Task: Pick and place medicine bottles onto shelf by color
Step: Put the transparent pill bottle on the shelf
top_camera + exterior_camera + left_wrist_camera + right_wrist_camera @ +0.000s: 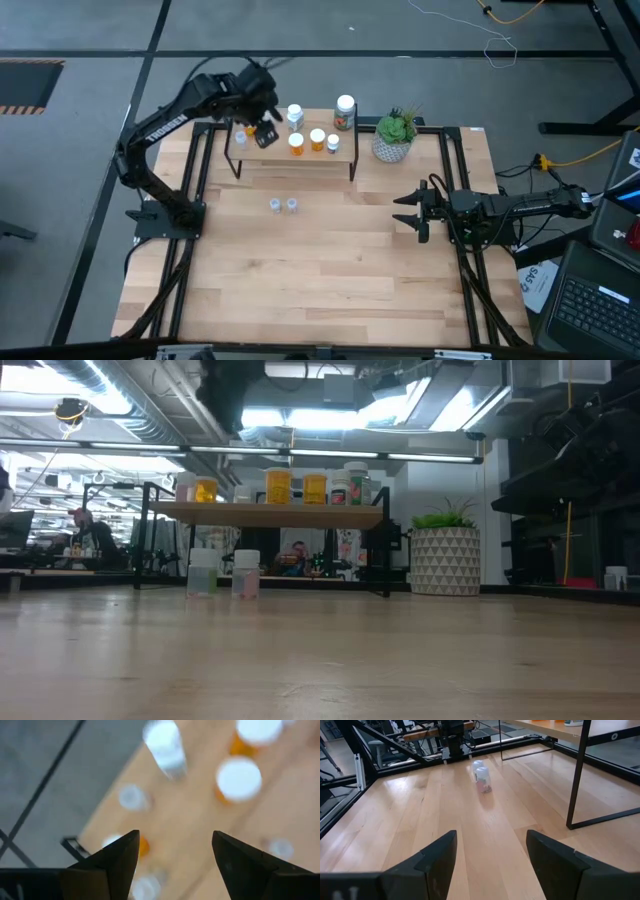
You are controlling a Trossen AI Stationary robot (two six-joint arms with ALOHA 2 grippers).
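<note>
Bottles were the matter at hand. Furthest left, the left gripper hung above the left end of the shelf, its fingers spread apart with nothing between them; an orange bottle and several clear ones showed blurred below it on the plank. Moving right along the shelf top stood a clear bottle, two orange bottles, a small white-capped bottle and the larger dark bottle. On the table in front of the shelf, two clear bottles stood close side by side. A potted plant sat just right of the shelf. Furthest right, the right gripper rested low over the table, well apart from the bottles, fingers open and empty.
</note>
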